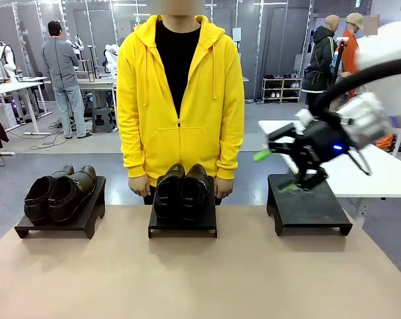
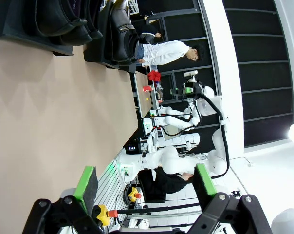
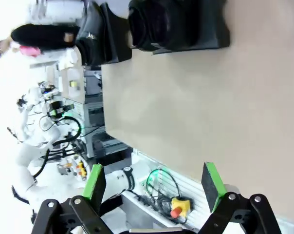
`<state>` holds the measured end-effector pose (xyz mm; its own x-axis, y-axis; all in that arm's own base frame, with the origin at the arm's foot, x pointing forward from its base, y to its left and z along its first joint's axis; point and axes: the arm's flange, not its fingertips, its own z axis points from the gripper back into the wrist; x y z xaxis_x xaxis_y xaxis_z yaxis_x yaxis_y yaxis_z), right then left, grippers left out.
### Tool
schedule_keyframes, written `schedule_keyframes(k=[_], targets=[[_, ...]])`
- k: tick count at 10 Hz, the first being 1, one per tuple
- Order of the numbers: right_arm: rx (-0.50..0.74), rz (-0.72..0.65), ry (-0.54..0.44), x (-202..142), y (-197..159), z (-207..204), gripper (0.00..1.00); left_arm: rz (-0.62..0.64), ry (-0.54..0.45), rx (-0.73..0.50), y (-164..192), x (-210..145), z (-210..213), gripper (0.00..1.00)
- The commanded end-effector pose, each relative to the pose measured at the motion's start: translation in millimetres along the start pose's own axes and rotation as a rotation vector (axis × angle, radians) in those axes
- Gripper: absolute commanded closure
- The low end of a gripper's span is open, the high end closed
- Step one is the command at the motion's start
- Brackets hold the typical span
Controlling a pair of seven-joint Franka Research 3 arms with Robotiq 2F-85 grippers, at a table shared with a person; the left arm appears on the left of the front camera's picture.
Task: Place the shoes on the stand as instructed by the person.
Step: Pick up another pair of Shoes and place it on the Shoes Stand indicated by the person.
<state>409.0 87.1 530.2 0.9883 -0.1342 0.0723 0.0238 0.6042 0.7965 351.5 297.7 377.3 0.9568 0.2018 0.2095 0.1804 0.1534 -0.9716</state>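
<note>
The right gripper, black with green pads, hangs with its jaws spread wide and nothing between them, above the near left part of the bare black low stand at the right of the tan table; in the right wrist view its green fingertips stand well apart over the table's edge, with empty space between them. The left gripper likewise has its jaws fully apart and holds nothing; its green pads frame only the table edge and the room beyond. The shoes lie well away from both grippers. One pair of black leather dress shoes, the glossier one, sits side by side on the middle black stand, toes toward the far side, to the left of the right gripper and apart from it. The other pair of black leather shoes rests on the left black stand, angled slightly, farthest from the right gripper. In the right wrist view both pairs appear at the top, beyond the open tabletop. The person in a bright yellow zip-up hoodie over a black shirt stands at the far side directly behind the middle stand, arms down, hands at the table's far edge beside the shoes.
</note>
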Motion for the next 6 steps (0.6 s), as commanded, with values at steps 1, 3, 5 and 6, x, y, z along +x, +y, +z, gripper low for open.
schedule_keyframes(k=[1, 3, 5, 6], targets=[[0.048, -0.078, -0.072, -22, -35, 34, 0.0, -0.001, 0.003, 0.005, -3, -3, -1, 0.0], [0.036, -0.187, -0.124, -29, -61, 50, 0.0, -0.001, 0.003, 0.005, -3, -3, -1, 0.0], [0.031, -0.132, -0.099, -27, -62, 54, 0.0, -0.001, 0.003, 0.005, -3, -3, -1, 0.0], [0.031, -0.132, -0.099, -27, -62, 54, 0.0, -0.001, 0.003, 0.005, -3, -3, -1, 0.0]])
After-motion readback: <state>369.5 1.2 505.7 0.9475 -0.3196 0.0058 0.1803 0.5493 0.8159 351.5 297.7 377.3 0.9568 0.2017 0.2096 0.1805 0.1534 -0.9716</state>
